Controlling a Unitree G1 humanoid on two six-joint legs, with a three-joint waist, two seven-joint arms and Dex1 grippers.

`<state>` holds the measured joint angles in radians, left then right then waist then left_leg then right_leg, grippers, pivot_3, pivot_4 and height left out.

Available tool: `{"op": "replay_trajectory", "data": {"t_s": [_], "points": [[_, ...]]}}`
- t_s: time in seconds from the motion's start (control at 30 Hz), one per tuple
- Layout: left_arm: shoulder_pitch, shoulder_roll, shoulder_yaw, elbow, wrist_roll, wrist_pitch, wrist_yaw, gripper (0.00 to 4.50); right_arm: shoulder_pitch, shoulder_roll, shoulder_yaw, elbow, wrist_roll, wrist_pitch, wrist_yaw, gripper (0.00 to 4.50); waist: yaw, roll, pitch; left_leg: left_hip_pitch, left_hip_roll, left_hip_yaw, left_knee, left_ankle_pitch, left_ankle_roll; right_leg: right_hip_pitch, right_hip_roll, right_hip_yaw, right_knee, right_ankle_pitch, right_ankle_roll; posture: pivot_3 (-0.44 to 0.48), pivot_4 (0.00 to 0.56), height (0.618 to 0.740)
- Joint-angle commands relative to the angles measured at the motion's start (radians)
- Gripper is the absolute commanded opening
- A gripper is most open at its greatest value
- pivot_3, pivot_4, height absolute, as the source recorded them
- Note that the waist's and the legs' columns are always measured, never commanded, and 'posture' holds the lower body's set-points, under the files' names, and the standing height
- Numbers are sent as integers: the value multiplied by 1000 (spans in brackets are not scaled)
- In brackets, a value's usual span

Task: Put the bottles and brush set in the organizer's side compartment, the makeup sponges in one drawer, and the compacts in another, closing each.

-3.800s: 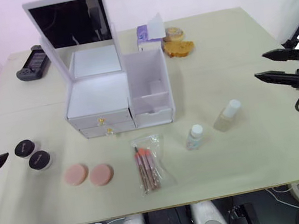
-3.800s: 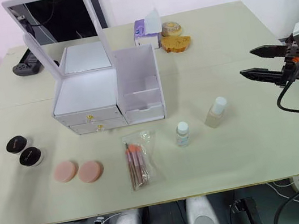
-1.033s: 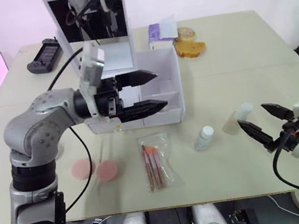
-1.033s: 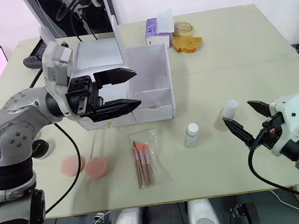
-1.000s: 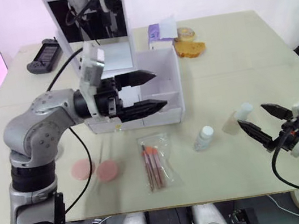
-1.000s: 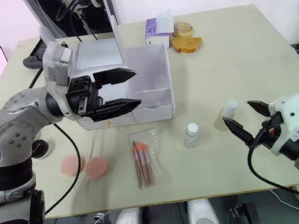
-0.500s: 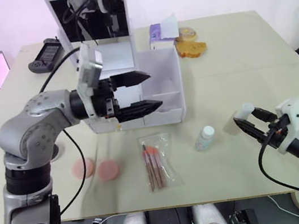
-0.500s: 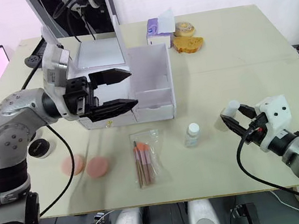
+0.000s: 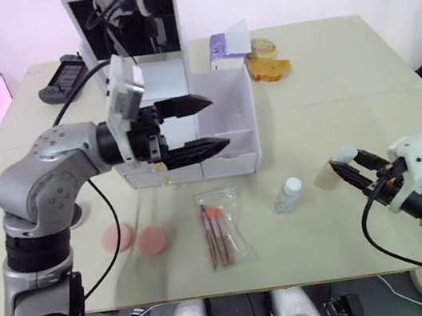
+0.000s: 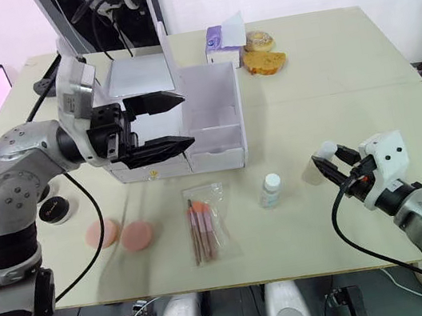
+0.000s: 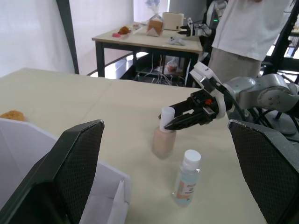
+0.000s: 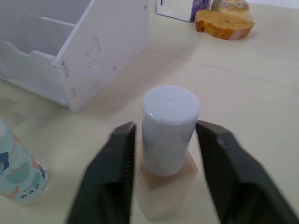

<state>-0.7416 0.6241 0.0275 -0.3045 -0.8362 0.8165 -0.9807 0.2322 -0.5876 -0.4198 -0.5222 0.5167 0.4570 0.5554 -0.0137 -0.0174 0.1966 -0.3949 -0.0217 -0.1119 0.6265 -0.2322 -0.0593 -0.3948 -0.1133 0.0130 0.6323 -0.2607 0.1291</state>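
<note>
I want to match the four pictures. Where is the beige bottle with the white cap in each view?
Left eye view: beige bottle, by the right hand.
Right eye view, near the table's right edge.
Left wrist view, centre.
Right wrist view, between the fingers.
Shared landmark: small clear bottle beside it.

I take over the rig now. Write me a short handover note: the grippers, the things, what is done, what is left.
Right gripper: jaws open around the foundation bottle cap, not yet closed.
Left gripper: open, empty, before the organizer.
On the table: small bottle, brush set, two sponges; one compact shows.
Done: nothing is stored.
Left: everything.
</note>
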Motion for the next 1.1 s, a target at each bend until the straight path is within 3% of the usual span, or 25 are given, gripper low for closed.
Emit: {"op": "replay_trajectory", "data": {"t_s": [0.03,0.4,0.63,0.73,0.9,1.1], "points": [[-15,12,17,-31,1,-23,-1,4500,-2,7,-6,0,-12,-31,-1,742,0,0,0,0,0,0,0,0,0,0,0,0,0,0,0,0,150,740],[0,24,23,-18,22,-39,-8,4500,-63,-12,-56,-21,74,5,0,742,-1,0,0,0,0,0,0,0,0,0,0,0,0,0,0,0,150,740],[67,89,51,23,66,-88,-36,4500,-215,-158,-85,-58,260,182,28,742,-1,2,1,1,0,0,0,0,0,0,0,1,0,0,0,0,150,740],[113,125,68,35,90,-115,-46,4500,-342,-252,-42,-39,320,250,73,742,-4,2,2,0,0,0,0,0,0,-1,1,1,0,0,0,0,150,740],[214,155,126,-1,88,-126,-23,4500,-602,-317,102,30,380,333,152,742,-4,2,2,0,1,2,-1,-1,2,-1,0,2,-1,0,0,0,150,740],[324,161,203,-76,61,-124,26,4500,-863,-292,296,159,332,367,246,742,1,2,2,-6,1,1,0,-1,2,-6,1,1,-1,0,0,0,150,740]]}}
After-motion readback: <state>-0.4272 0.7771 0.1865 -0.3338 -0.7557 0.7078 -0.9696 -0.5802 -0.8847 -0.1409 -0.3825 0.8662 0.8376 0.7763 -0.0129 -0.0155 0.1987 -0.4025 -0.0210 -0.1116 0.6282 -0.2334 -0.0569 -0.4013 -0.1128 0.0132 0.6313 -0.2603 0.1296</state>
